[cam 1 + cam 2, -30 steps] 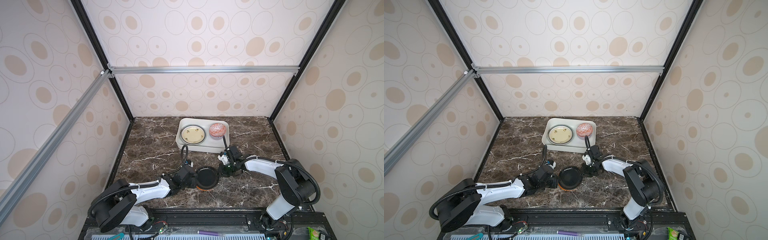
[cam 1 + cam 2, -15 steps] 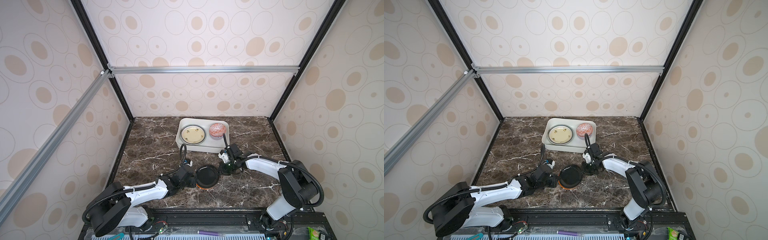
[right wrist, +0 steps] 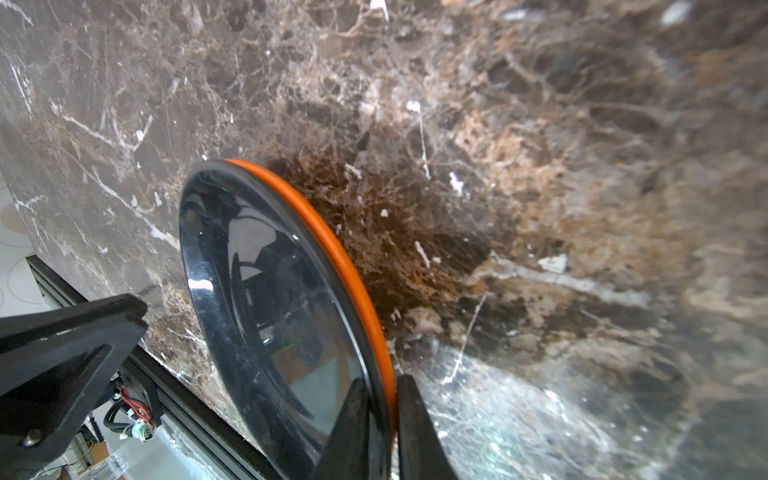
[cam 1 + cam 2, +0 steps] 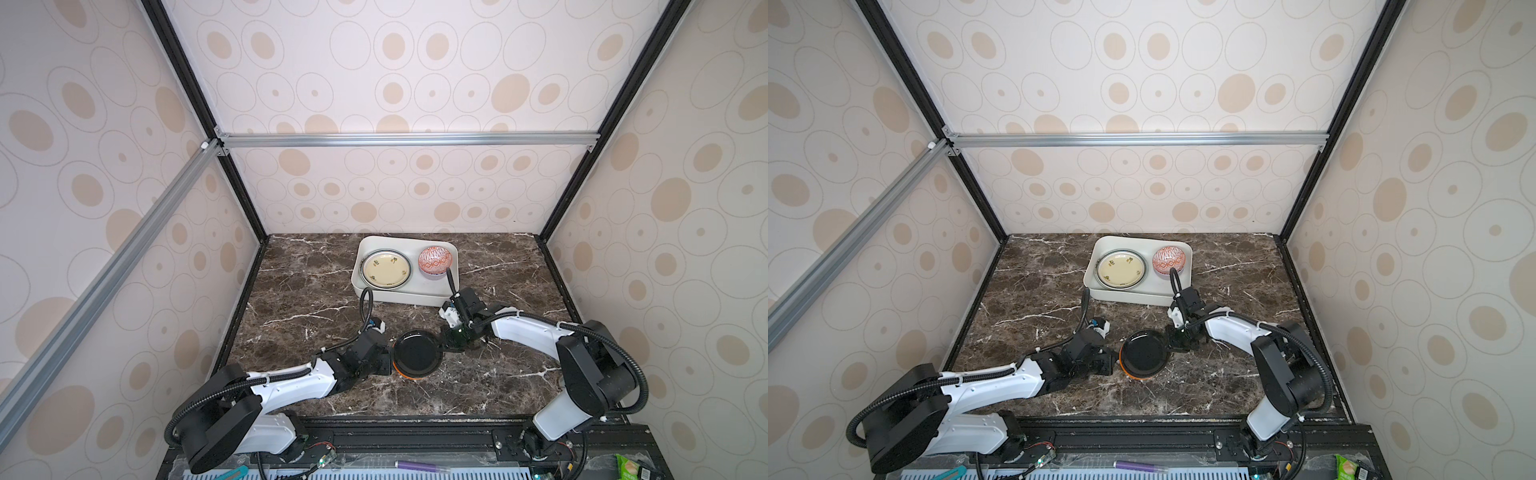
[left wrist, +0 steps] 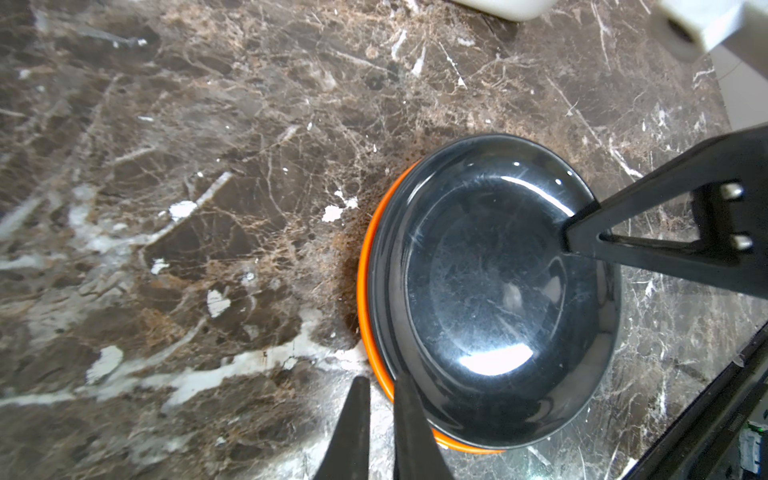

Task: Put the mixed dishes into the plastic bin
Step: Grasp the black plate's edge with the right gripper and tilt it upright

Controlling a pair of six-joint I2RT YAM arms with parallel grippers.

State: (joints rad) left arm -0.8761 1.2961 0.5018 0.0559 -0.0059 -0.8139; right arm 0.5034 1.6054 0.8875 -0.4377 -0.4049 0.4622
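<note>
A glossy round black plate [image 5: 490, 286] nests face-up in a smooth round orange plate [image 5: 361, 270] over the veined marble desk [image 5: 208, 166]. The left gripper [image 5: 380, 386] and right gripper [image 3: 381, 384] pinch both rims from opposite sides.

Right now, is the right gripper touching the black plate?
Touching. The right wrist view shows the right gripper pinching the rims of the black plate and the orange plate.

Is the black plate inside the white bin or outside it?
Outside. The black plate is stacked on an orange plate over the table, apart from the bin.
</note>
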